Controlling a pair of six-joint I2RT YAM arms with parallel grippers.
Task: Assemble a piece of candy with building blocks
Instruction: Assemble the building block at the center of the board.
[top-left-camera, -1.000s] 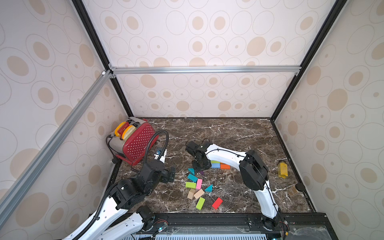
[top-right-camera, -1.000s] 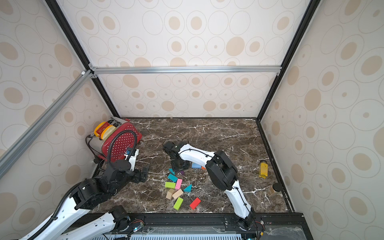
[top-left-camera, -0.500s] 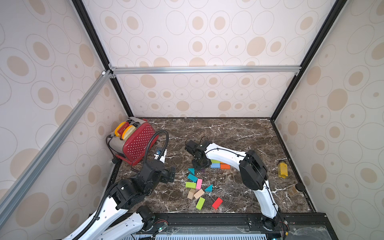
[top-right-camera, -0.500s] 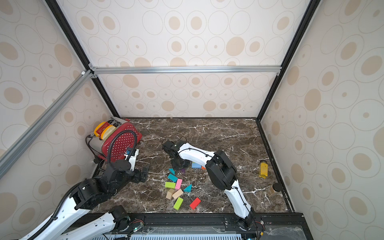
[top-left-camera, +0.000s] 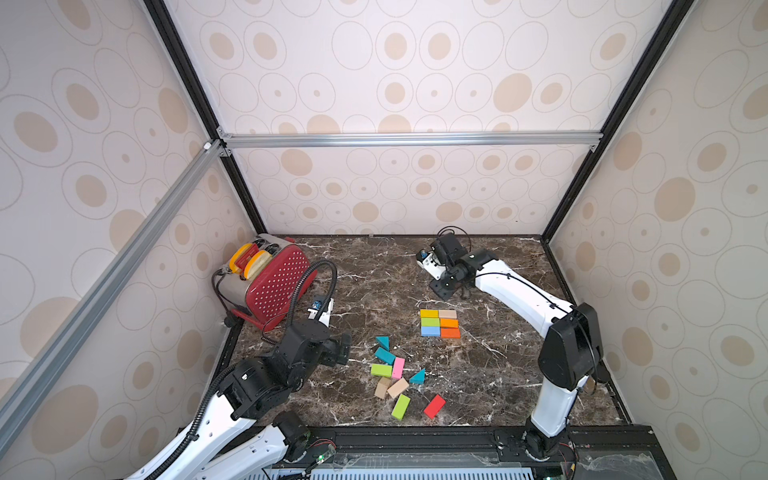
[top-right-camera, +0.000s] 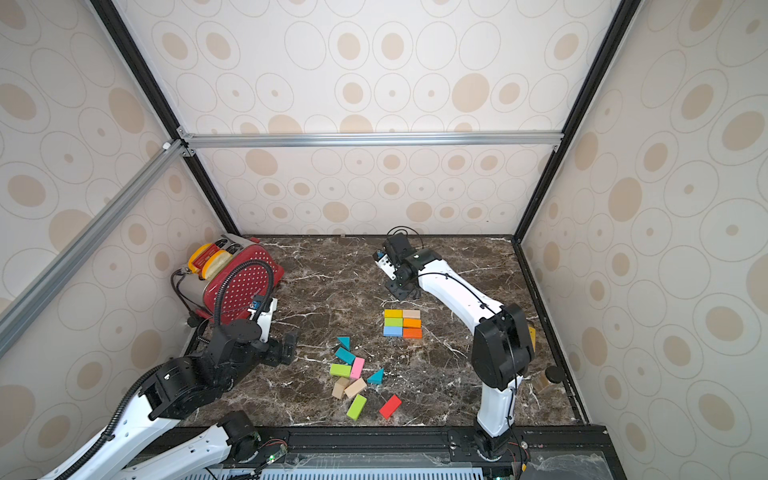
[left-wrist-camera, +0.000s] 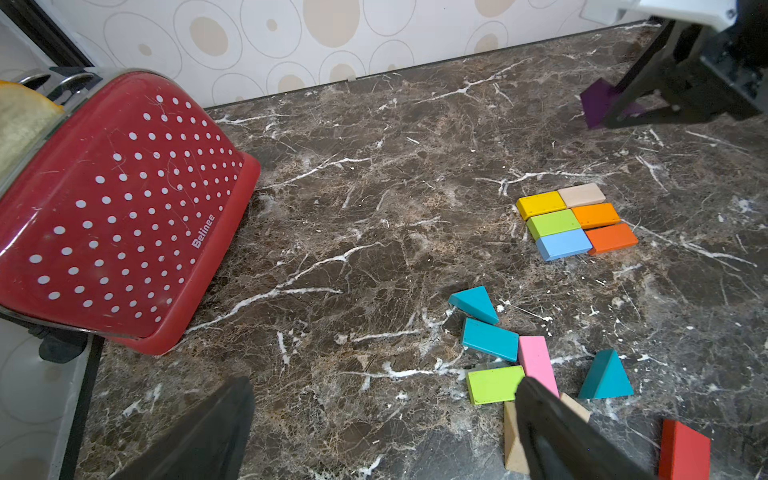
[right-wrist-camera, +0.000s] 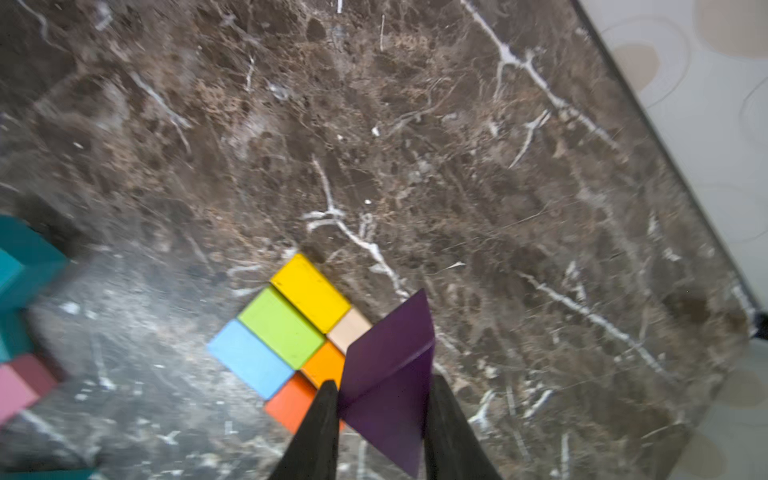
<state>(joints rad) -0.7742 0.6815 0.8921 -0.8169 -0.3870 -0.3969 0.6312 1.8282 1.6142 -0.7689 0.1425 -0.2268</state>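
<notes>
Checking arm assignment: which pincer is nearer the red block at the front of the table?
Left. The left pincer hangs open beside the loose pile, a short way from the red block. The right pincer, shut on a purple wedge, is far back beyond the six-block rectangle.

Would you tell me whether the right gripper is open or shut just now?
Shut on the purple wedge: in the right wrist view, the right gripper has both fingers pressed against the wedge's sides, holding it above the table.

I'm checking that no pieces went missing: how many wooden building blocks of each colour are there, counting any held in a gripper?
yellow brick: 1
tan blocks: 3
green bricks: 3
orange bricks: 2
blue brick: 1
teal blocks: 3
pink brick: 1
red brick: 1
purple wedge, in the right gripper: 1
Total: 16
</notes>
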